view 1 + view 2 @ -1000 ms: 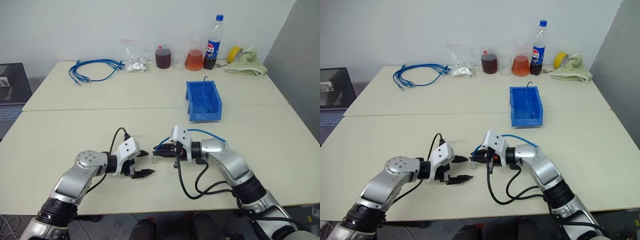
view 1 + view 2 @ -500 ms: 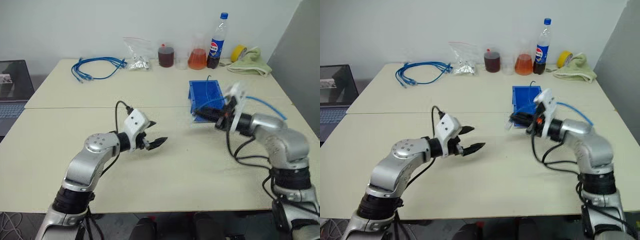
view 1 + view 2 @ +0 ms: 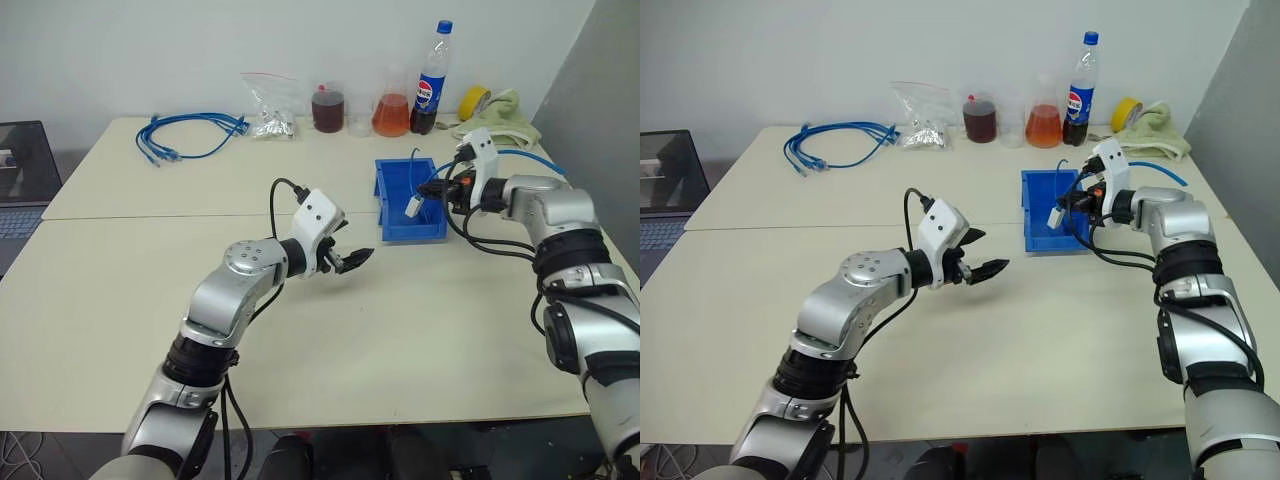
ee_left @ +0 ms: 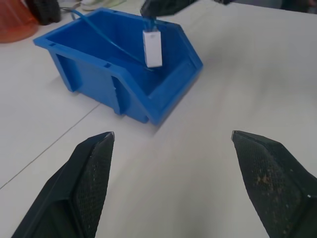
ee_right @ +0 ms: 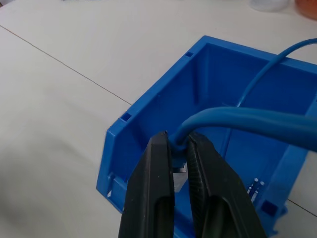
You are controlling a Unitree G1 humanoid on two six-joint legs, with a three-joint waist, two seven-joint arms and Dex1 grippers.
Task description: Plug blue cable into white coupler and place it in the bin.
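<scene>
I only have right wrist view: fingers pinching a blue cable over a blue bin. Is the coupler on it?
Observer: Yes. The white coupler hangs from the blue cable below the right gripper, over the bin.
Operator: Left arm in the way?
Observer: No. The left gripper hovers open over the table, short of the bin's front lip.
Operator: Bin empty?
Observer: No, another thin blue cable stands in it.

The right claw [image 3: 432, 190], clamped on the cable [image 5: 233, 117] with the coupler [image 3: 412, 207] dangling, has travelled from the near counter toward 1 o'clock and now hangs over the bin [image 3: 392, 226]. The left claw [image 3: 352, 259], jaws apart, has lifted toward 2 o'clock.
</scene>
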